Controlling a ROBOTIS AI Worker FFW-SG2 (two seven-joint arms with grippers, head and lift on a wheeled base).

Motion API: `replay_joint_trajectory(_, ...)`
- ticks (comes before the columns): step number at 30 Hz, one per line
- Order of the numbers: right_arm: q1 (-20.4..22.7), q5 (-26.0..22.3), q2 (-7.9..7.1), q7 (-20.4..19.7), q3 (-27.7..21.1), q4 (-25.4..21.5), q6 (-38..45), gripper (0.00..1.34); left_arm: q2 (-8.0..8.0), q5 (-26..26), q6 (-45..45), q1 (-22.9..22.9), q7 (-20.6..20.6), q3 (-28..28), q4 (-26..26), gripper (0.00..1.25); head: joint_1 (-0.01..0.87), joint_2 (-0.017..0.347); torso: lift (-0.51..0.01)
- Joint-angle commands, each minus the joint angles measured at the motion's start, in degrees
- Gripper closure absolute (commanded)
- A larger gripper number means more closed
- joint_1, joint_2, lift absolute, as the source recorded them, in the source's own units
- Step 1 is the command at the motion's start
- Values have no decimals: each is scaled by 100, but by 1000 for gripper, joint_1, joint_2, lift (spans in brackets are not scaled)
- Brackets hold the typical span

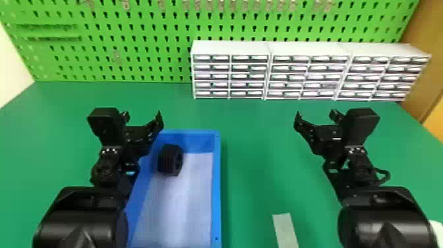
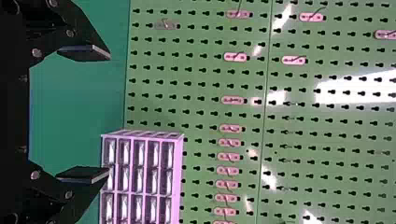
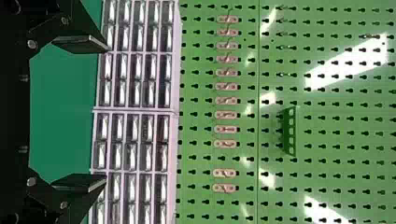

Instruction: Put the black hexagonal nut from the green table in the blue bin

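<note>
Plainly, black nut (image 1: pixel 169 160) inside blue bin (image 1: pixel 216 191), near far-left corner.

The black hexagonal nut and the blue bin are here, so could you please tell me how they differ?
The black hexagonal nut is dark and chunky, while the blue bin has blue walls around a pale floor. The nut is much smaller than the bin. The nut rests inside, near the far end, whereas the bin sits on the green table. Both are towards the robot's left.

Left arm (image 1: pixel 82 221) and right arm (image 1: pixel 382 221) extend forward from the head view's bottom edge, left gripper (image 1: pixel 142 117) and right gripper (image 1: pixel 315 116) well apart, jaws spread.
</note>
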Motion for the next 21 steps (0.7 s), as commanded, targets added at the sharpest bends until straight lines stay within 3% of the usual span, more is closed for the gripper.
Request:
replay_joint_trajectory(1,6,1,-8,0,13,15,-11,300,4,-1,0,9,0,-6,0,383,686,51,-96)
replay_joint_trajectory(21,58,-78,10,0,-13,15,-28,300,-5,-1,0,26,0,-15,0,383,686,51,-96)
